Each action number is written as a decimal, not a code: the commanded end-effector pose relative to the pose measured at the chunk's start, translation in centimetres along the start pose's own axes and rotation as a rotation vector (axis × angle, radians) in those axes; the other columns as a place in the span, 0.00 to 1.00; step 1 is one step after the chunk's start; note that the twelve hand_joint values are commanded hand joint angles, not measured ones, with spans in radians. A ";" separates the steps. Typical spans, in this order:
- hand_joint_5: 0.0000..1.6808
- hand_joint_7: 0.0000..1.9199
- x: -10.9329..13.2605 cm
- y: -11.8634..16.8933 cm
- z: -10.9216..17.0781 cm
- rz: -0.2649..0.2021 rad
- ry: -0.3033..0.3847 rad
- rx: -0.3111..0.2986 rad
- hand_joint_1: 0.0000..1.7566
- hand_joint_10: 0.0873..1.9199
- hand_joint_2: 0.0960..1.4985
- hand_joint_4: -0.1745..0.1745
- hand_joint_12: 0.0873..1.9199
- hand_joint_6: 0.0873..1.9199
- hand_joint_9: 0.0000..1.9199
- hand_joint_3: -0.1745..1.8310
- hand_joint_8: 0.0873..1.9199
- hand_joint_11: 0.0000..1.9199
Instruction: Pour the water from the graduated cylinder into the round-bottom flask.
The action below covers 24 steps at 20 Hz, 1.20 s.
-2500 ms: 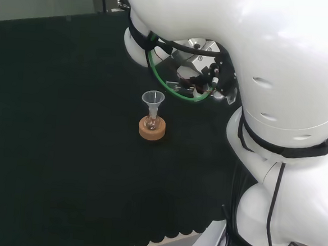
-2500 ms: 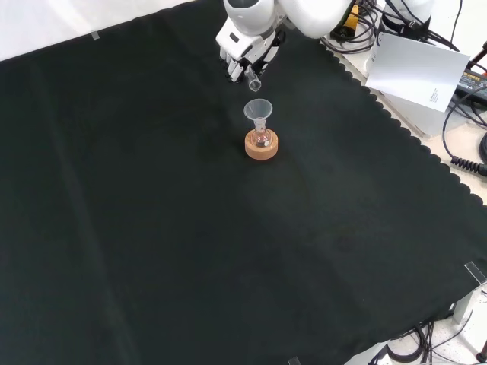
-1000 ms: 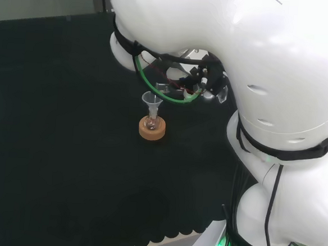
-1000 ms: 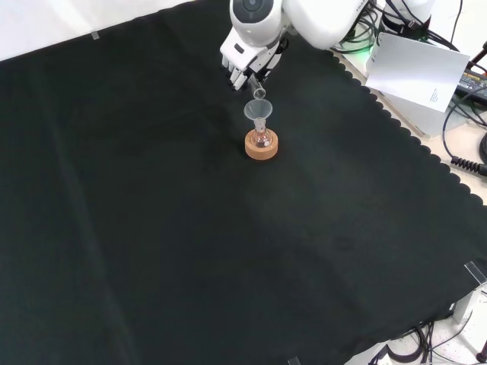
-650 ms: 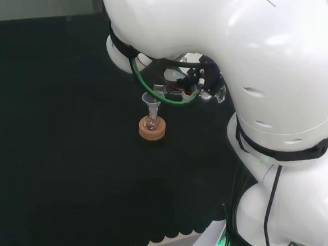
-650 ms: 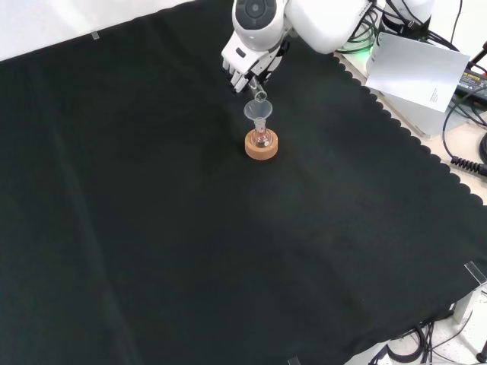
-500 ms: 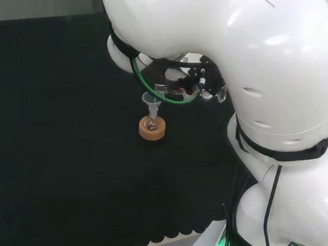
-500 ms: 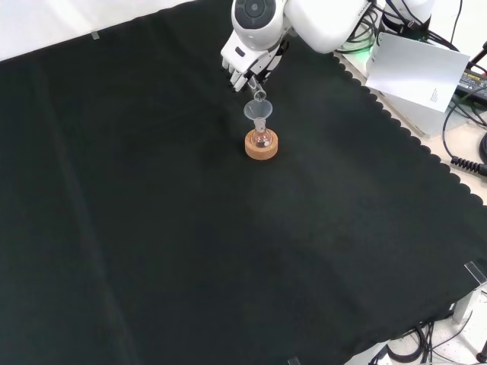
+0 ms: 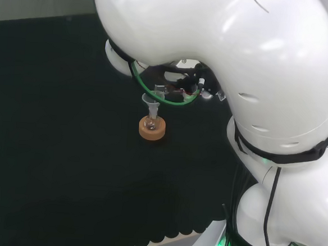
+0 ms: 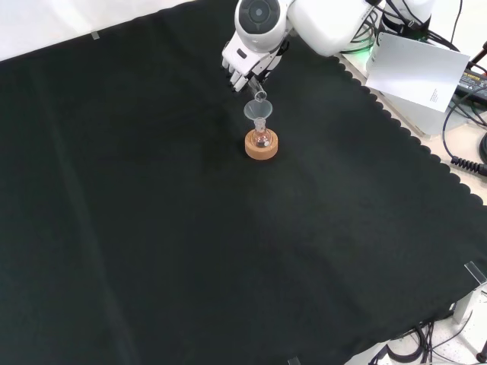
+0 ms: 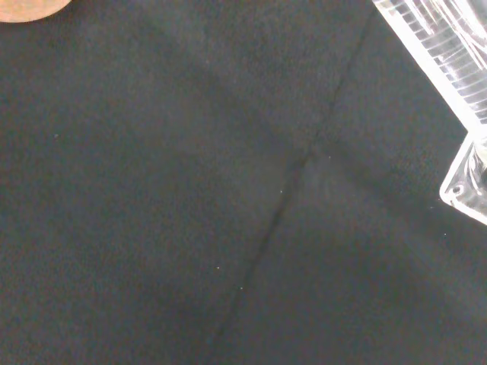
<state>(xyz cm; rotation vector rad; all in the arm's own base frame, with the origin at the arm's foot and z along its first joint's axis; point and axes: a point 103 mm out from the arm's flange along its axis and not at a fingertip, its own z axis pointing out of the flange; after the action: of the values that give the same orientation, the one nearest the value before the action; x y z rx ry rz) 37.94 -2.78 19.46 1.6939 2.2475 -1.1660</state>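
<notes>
While the cork ring [image 10: 262, 145] sits out on the bare black cloth [image 10: 152, 228] in the front view, the small round flask [image 10: 262, 139] stands in it with a clear funnel [image 10: 258, 112] in its neck. There's the target, and it's a narrow one.

Just above the funnel and a touch to the right, the lip of the clear cylinder [image 10: 260, 95] hangs right over the funnel's far rim, tipped down towards it. The hand [image 10: 245, 65] comes in from the top of that view with its fingers curled round the cylinder's upper part, so it's clamped on the tube. In the wrist view the ribbed clear body of the cylinder runs along one corner, with a sliver of cork at another.

Over in the head view, the funnel mouth sits just left of the arm's big white links [image 9: 258, 67], and the tube's lip is hard to pick out there.

Whether water is running now, I can't tell; it's too clear to see.

The risk, I'd say, is the aim. The lip looks near the rim, not the middle, so a quick tilt could send water over the edge onto the cloth. A dip lower could also knock the funnel, and that little flask is only resting in its ring.
</notes>
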 end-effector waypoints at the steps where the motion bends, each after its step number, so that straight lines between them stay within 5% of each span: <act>1: 0.52 0.53 0.1 -0.1 -0.3 0.002 -0.021 0.003 0.64 0.04 0.77 0.00 0.38 0.60 0.68 0.09 0.26 0.60; 24: 0.52 0.53 -0.7 -0.1 -0.2 0.024 -0.083 0.013 0.64 0.04 0.77 0.00 0.37 0.59 0.68 0.09 0.26 0.60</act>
<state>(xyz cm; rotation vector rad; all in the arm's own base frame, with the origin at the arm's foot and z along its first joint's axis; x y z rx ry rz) 38.11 -3.15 20.11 1.6514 2.1827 -1.2115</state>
